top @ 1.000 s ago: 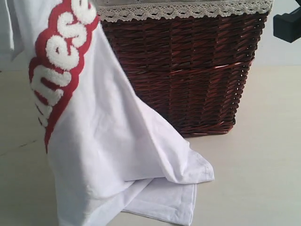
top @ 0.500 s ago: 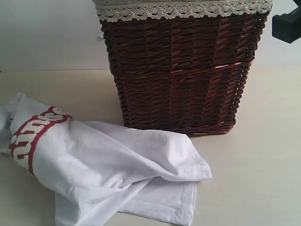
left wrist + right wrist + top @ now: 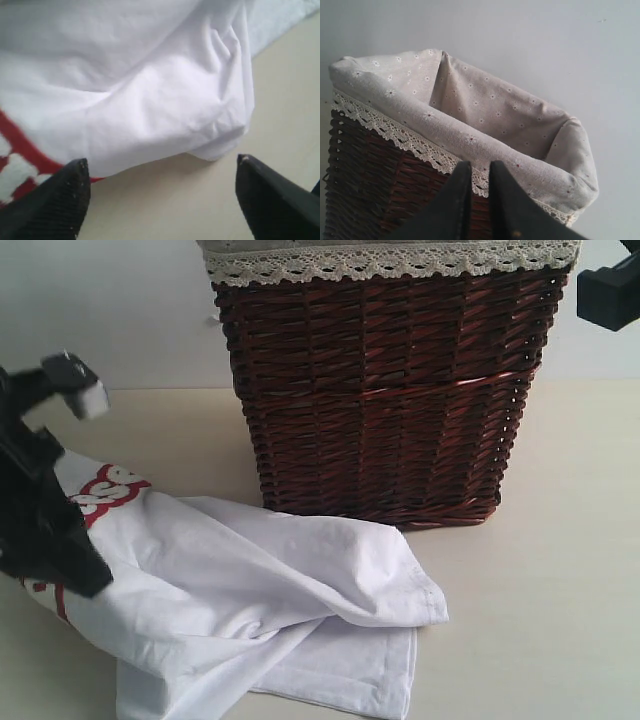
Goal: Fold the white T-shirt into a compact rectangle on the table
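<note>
1 white T-shirt, crumpled on the surface just beside 1 lined wicker basket. 2 claws: left claw spread wide, empty, masking the shirt's lettered end; right claw pinched together, empty, above basket rim.

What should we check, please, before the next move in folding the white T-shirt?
1. Left hand open and empty: ok; its jaws stand wide apart with nothing between them.
2. T-shirt lying on the table, outside the basket: ok.
3. T-shirt spread flat for folding: not ok; it is a crumpled heap with layers overlapping.
4. Collar and sleeves found: cannot tell; they are hidden in the folds.
5. Right hand clear of the T-shirt: ok; it is up by the basket's rim, jaws nearly together, holding nothing.
</note>
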`<act>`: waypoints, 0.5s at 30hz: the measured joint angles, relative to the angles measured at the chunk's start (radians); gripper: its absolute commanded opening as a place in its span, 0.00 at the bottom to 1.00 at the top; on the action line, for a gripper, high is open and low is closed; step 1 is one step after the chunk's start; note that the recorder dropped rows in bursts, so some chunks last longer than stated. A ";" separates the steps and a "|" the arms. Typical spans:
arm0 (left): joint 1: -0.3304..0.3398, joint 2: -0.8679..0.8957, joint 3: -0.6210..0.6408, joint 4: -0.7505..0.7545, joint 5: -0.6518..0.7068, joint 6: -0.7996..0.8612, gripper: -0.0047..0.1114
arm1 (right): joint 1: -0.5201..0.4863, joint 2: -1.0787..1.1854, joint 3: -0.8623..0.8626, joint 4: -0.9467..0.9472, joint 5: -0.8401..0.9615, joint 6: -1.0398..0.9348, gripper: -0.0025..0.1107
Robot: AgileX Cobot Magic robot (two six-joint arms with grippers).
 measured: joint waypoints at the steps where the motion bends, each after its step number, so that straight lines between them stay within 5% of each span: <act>1: -0.020 0.000 0.042 -0.003 -0.027 0.033 0.70 | 0.000 0.000 0.000 0.003 0.000 0.000 0.15; 8: -0.250 0.000 0.257 0.012 -0.350 0.301 0.70 | 0.000 0.000 0.000 0.006 0.000 0.000 0.15; 12: -0.320 0.008 0.343 0.065 -0.506 0.368 0.70 | 0.000 0.000 0.000 0.008 0.000 0.000 0.15; 14: -0.331 0.030 0.385 0.126 -0.579 0.380 0.58 | 0.000 0.000 0.000 0.011 0.000 0.000 0.15; 15: -0.331 0.038 0.391 0.143 -0.600 0.380 0.43 | 0.000 0.000 0.000 0.010 0.000 0.000 0.15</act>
